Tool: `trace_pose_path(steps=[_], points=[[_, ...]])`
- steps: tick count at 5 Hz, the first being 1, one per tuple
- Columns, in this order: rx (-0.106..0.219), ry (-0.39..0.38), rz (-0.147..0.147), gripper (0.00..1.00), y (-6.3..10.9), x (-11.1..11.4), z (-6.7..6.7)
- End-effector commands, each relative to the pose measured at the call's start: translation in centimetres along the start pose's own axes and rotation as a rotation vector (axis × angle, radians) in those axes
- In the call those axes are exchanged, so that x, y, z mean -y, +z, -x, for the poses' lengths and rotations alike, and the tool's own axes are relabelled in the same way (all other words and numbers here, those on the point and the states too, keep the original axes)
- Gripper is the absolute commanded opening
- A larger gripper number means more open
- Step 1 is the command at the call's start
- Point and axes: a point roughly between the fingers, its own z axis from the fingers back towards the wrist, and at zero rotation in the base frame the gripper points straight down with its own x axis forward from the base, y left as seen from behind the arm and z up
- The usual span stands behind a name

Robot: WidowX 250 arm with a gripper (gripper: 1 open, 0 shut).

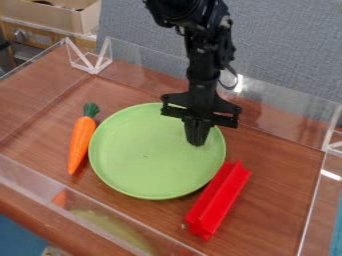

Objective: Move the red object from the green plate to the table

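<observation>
Glossy wood-grain table [267, 120], edged with clear acrylic walls [54, 185], carries a green plate [134, 155]. Red ridged bar [219, 200] lies on the table, touching the plate's lower right rim. Orange carrot [80, 142] lies left of the plate. Gripper [198, 138] points down over the plate, fingers clenched, holding nothing.

Glossy wood-grain table [54, 95], clear acrylic walls [287, 105], ridged plastic-looking red object [219, 199], matt green plate [127, 155].

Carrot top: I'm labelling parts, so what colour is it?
Green, on the orange carrot; the camera view shows it clearly.
</observation>
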Motion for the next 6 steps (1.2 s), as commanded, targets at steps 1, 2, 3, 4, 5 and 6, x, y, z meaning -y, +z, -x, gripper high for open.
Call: trace_pose_path(steps=[1,2,3,4,5,6], points=[[0.043,-0.029,0.020,1.00,1.6,1.1,0.6],[0.037,-0.081,0.035,1.00,2.1,2.9,2.8],[0.024,-0.132,0.050,1.00,2.4,4.6,4.9],[0.001,-0.184,0.052,1.00,2.1,5.9,6.6],[-0.011,-0.222,0.054,1.00,1.7,6.8,7.7],[-0.021,-0.234,0.049,1.00,1.2,6.8,8.2]])
